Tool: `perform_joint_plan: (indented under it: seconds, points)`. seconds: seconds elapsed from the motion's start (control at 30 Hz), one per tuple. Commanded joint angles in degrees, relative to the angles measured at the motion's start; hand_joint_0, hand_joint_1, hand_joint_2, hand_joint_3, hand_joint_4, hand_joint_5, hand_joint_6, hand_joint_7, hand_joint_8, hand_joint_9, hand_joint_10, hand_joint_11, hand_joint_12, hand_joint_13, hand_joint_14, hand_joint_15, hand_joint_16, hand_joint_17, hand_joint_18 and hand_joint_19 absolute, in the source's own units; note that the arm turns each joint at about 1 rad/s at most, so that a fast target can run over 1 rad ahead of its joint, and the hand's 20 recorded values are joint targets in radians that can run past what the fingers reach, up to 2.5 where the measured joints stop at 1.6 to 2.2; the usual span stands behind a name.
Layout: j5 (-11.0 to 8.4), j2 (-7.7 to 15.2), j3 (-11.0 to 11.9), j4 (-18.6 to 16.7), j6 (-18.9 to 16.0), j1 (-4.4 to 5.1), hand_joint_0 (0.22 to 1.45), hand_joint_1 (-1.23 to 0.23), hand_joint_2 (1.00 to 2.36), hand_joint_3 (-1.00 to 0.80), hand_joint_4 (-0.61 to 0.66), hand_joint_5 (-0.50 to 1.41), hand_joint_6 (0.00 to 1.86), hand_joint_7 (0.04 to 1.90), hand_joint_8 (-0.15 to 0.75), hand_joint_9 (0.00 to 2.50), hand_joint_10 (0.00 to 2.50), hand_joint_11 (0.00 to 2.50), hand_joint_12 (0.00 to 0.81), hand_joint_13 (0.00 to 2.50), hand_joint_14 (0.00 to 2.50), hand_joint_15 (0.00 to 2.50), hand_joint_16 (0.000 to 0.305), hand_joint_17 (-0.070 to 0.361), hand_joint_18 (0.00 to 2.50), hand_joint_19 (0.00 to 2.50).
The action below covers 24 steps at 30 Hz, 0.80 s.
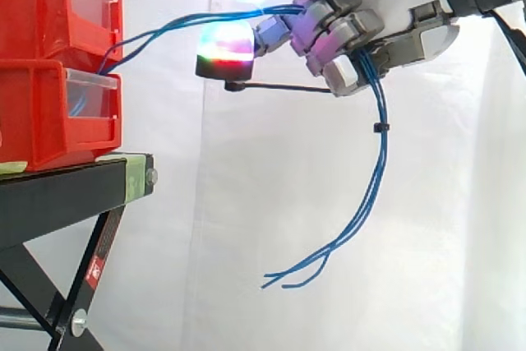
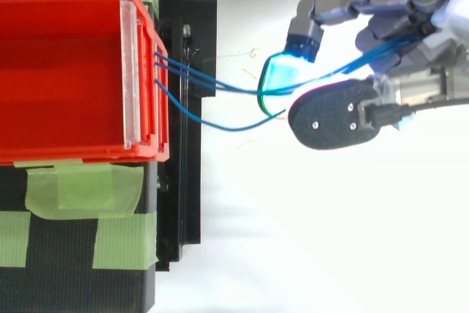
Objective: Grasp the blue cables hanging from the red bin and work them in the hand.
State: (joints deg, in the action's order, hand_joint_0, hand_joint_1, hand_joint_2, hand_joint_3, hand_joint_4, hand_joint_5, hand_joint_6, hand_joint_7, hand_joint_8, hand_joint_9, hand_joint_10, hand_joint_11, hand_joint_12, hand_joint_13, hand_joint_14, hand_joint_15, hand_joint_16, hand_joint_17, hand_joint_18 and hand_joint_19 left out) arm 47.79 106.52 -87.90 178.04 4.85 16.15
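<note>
**Robot hand (image 1: 337, 34) closed on the blue cables (image 1: 381, 162), upper right of the frame**

Robot hand first, since it sits highest under the top camera: one hand, at the upper right of both views, its fingers curled round the blue cables and its glowing pads turned left toward the bins. The bundle passes through that grip. From it the loose tails drop straight down the right of the side view, bound by one black tie (image 1: 380, 127), then sweep left to end at lower centre, well apart from anything.

Leftward, the held span runs almost level across the gap, sloping slightly down to the left edge, where it enters the front of the bins. That left-right line is the axis any working of the cables turns on: I judge a pull to the right would draw them out further.

Three strands can be told apart leaving the bin front from above (image 2: 209, 84); the full number I cannot tell.

Farthest left stand two red bins, the upper bin (image 1: 33, 6) stacked on the lower bin (image 1: 41, 113), on one black stand (image 1: 57, 195).
</note>
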Motion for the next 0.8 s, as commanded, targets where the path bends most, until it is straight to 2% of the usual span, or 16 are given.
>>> perform_joint_plan:
  seconds: [0.0, 0.13, 0.27, 0.77]
  points:
    - [-1.83, 0.0, 0.0, -0.1, 3.1, -0.15, 0.88, -0.65, 1.01, -0.81, 0.25, 0.42, 0.23, 1.26, 0.486, 1.06, 2.50, 2.50, 0.718, 1.73, 2.50, 1.88, 0.221, 0.166, 2.19, 0.56]
    - [-2.18, 0.0, 0.0, -1.0, 5.7, -0.24, 0.88, -0.65, 1.01, -0.81, 0.25, 0.42, 0.22, 1.27, 0.486, 1.06, 2.50, 2.50, 0.718, 1.73, 2.50, 1.88, 0.221, 0.166, 2.19, 0.56]
    - [-2.09, 0.0, 0.0, -3.4, 8.9, -0.68, 0.88, -0.65, 1.01, -0.82, 0.25, 0.42, 0.22, 1.27, 0.486, 1.06, 2.50, 2.50, 0.718, 1.73, 2.50, 1.88, 0.221, 0.166, 2.19, 0.56]
    - [-2.18, 0.0, 0.0, -5.9, 14.0, -1.12, 0.89, -0.65, 1.01, -0.78, 0.24, 0.42, 0.20, 1.28, 0.486, 1.06, 2.50, 2.50, 0.718, 1.73, 2.50, 1.88, 0.221, 0.166, 2.19, 0.56]
